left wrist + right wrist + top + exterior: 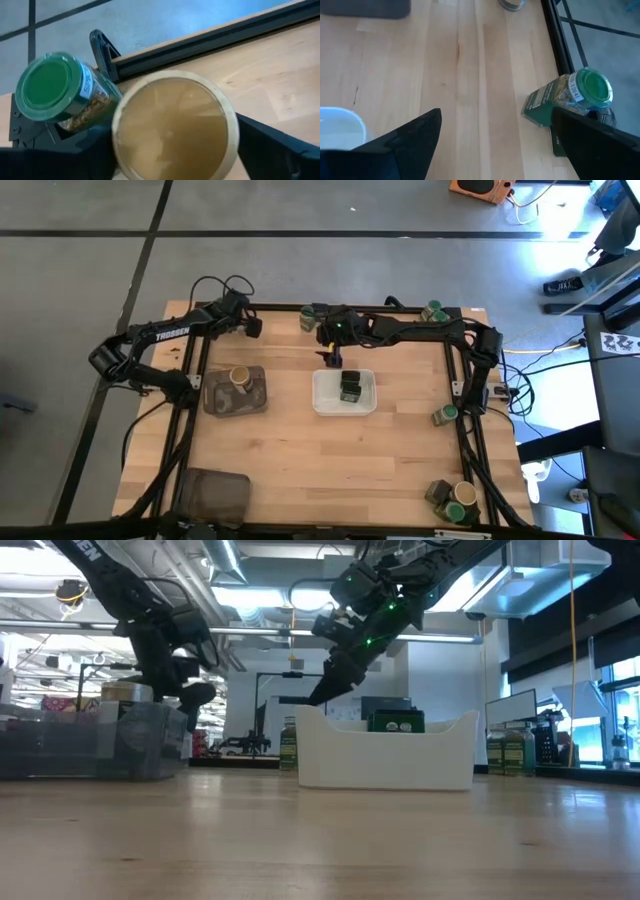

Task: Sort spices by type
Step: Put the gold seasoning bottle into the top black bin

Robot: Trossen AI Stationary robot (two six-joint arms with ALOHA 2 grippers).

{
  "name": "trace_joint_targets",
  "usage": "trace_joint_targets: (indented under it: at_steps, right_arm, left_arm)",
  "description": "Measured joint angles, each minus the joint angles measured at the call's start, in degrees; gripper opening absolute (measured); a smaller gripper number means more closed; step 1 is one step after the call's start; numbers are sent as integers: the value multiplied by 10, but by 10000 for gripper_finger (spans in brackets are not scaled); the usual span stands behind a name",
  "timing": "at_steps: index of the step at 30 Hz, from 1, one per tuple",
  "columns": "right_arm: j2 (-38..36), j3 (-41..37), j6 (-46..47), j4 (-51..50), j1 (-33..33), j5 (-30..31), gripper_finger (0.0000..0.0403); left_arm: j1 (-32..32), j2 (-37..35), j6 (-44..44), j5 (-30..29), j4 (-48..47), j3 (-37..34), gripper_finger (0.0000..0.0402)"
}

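My left gripper (252,327) hangs over the far left part of the table, shut on a tan-topped jar (172,127). A green-lidded jar (55,90) stands upright by the far frame beyond it. My right gripper (330,360) is open and holds nothing; it stands above the far edge of the white tray (345,405) with its fingers pointing down (325,690). A dark tin (350,387) stands in that tray. Another tan-topped jar (240,377) stands on a dark grey tray (222,402). More green-lidded jars (447,413) sit along the right side. My left gripper holds the tan-topped jar between its two fingers, one dark finger (280,150) on each side of the round body just under the rim (234,135). The jar's top faces the wrist camera. In the low view the gripper (195,690) is well above the table.
A black frame runs round the table's edges. A second dark grey tray (215,492) lies at the near left corner. Jars and a tin cluster at the near right corner (455,502); more jars stand at the far edge (435,310). Bare wood spreads over the table's middle and near part.
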Motion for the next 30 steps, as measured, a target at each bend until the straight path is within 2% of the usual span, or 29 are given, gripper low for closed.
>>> trace_joint_targets:
  at_steps: [5, 19, 24, 30]
  right_arm:
    - [0, 0, 1, -7, 0, 0, 376]
    - [0, 0, 34, -9, 0, 0, 376]
    - [0, 0, 35, -23, 0, 0, 376]
    - [0, 0, 31, -27, 0, 0, 376]
  left_arm:
    - [0, 0, 18, 1, 4, 1, 277]
    - [-18, -1, 25, -5, 0, 1, 285]
    - [-50, -21, 27, 3, -69, 22, 275]
    - [-104, -85, 22, 3, -133, 54, 273]
